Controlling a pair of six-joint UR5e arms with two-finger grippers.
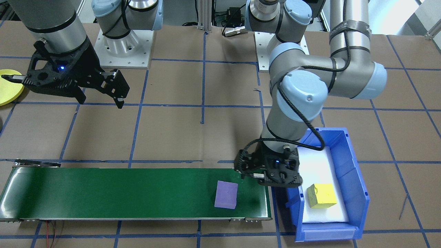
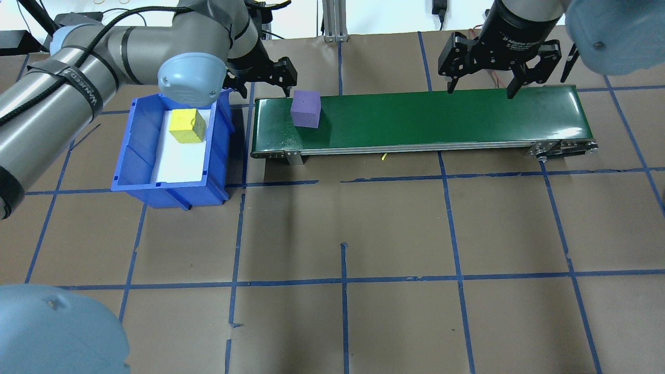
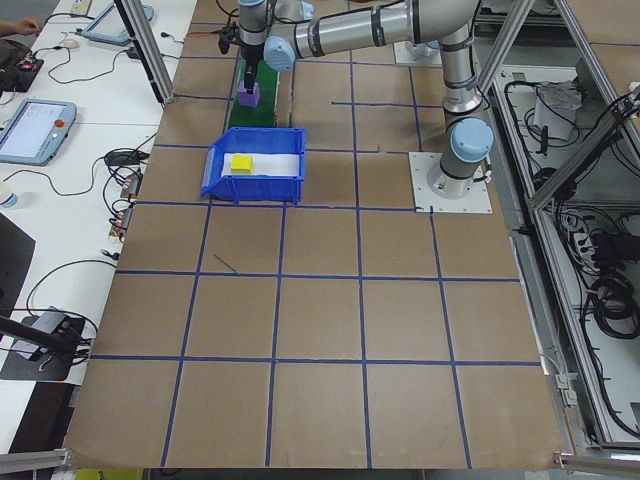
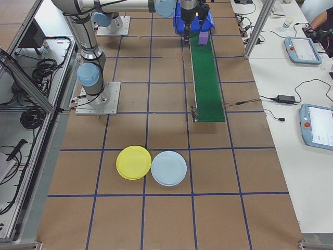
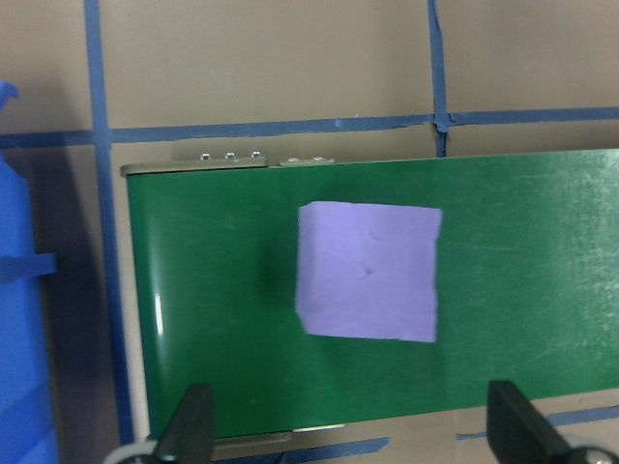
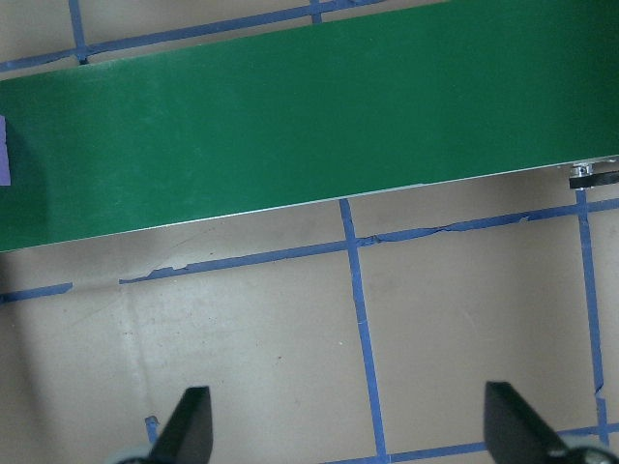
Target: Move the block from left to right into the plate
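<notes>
A purple foam block (image 1: 226,195) (image 2: 305,108) (image 5: 368,271) sits on the green conveyor belt (image 1: 120,193) (image 2: 441,119), near the end closest to the blue bin. My left gripper (image 2: 261,78) (image 5: 353,435) hovers open just beside the block, over that end of the belt, with nothing between its fingers. At the belt's other end my right gripper (image 2: 480,89) (image 6: 353,435) hangs open and empty over the table. The yellow-green plate (image 4: 133,162) (image 1: 8,86) lies on the table past that far end.
The blue bin (image 1: 358,186) (image 2: 130,150) beside the belt holds a yellow block (image 1: 322,195) (image 2: 188,125) on white foam. A pale blue plate (image 4: 168,168) lies touching the yellow-green one. Blue tape lines grid the brown table.
</notes>
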